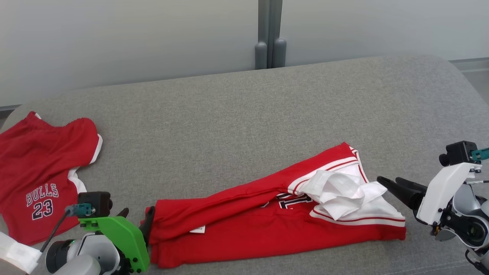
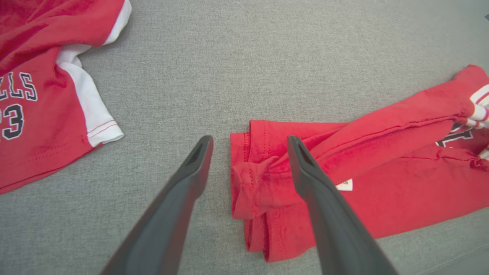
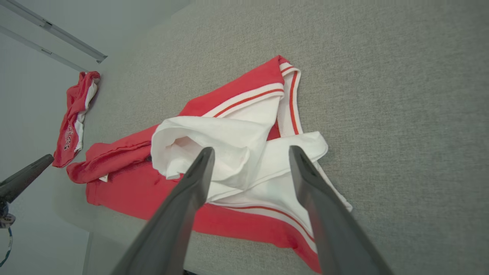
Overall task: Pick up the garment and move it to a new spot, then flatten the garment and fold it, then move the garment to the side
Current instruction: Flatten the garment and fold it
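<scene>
The garment [image 1: 267, 225], a red jersey with white trim and dark numbers, lies folded lengthwise across the grey cushioned surface [image 1: 244, 114]. Its white-lined end is bunched up on the right. My left gripper [image 1: 136, 215] stands open at the garment's left end. In the left wrist view the left gripper [image 2: 249, 139] straddles the crumpled red hem [image 2: 263, 183], which lies slack under the spread fingers. My right gripper [image 1: 387, 179] is open just right of the white bunched end. In the right wrist view the right gripper [image 3: 251, 149] hovers over the white folds [image 3: 229, 133], holding nothing.
A second red shirt [image 1: 38, 172] printed "BULLS 23" lies at the far left, also seen as the red shirt [image 2: 38, 95] in the left wrist view. A pale wall with a grey post [image 1: 270, 34] runs behind the surface. The near edge is close below the garment.
</scene>
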